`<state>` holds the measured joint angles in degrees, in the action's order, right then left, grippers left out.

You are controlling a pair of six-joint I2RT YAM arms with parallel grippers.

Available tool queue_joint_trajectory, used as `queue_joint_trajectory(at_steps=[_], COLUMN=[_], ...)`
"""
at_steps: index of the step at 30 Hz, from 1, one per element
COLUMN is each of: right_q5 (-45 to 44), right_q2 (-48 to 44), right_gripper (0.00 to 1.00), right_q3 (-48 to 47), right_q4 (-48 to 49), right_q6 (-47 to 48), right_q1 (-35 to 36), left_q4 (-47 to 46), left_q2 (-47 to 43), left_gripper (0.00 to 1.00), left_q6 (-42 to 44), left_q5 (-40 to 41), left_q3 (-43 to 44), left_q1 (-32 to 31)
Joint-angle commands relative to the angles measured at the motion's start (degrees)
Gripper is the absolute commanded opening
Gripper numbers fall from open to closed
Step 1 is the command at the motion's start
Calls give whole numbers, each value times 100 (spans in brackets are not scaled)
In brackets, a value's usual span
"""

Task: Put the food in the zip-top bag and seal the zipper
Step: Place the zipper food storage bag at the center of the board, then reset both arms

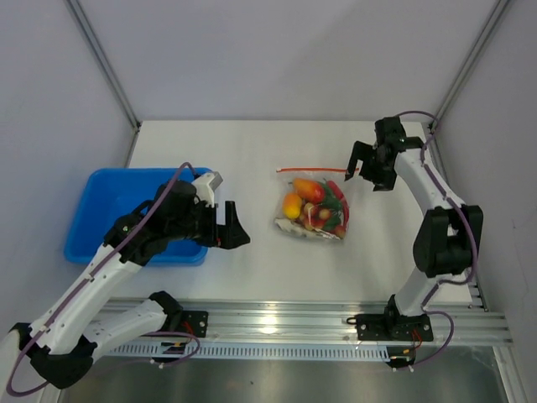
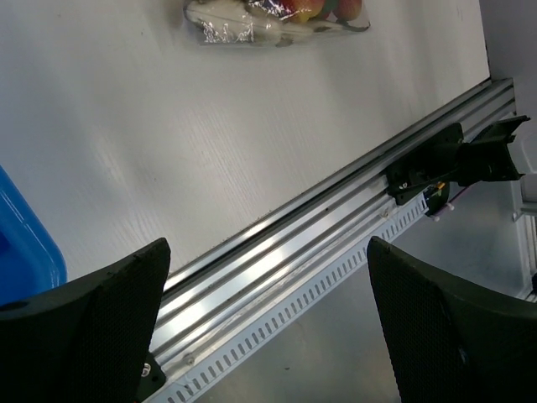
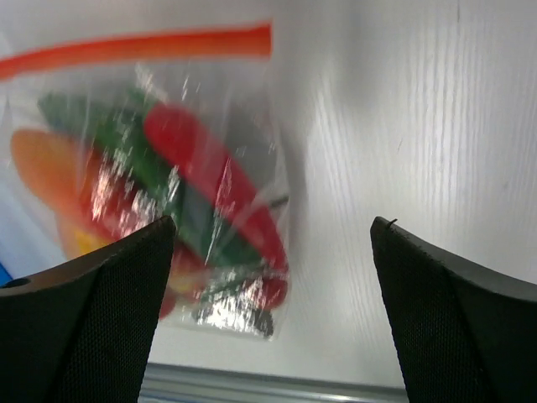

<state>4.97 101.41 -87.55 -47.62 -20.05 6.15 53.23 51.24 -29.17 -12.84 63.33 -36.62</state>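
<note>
The bag [image 1: 312, 210] lies mid-table with the food [image 1: 309, 191] inside, and its zipper [image 3: 134, 49] along the far edge looks flat and probably sealed. The right gripper [image 1: 363, 174] hangs at the strip's right end, fingers wide apart and empty, so it is best lifted straight up to avoid snagging the corner. The left gripper [image 1: 233, 225], also spread and empty, sits by the blue tray [image 1: 92, 210], well apart from the bag.

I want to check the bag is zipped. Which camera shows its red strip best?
The right wrist view: the zipper runs large and close along the top of the zip-top bag. The top external view shows it only as a thin red line. The left wrist view catches just the bag's other end, no strip.
</note>
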Motion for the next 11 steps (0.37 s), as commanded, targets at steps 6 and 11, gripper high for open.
queue_joint_trajectory(at_steps=[6,11], right_q5=[-788,-857], right_q2=[-2404,-3775], right_gripper=[99,100], right_q3=[1160,2389], right_q4=[-925,-496], right_q6=[-973,-1624], right_q1=[1292,2433], left_q4=[-612,-1445], left_q2=[-439,-1010], left_gripper=[100,100], left_q6=[-739,-1169], left_q5=[-622,-1184], left_q3=[-654,-1383], left_q1=[-3,-12])
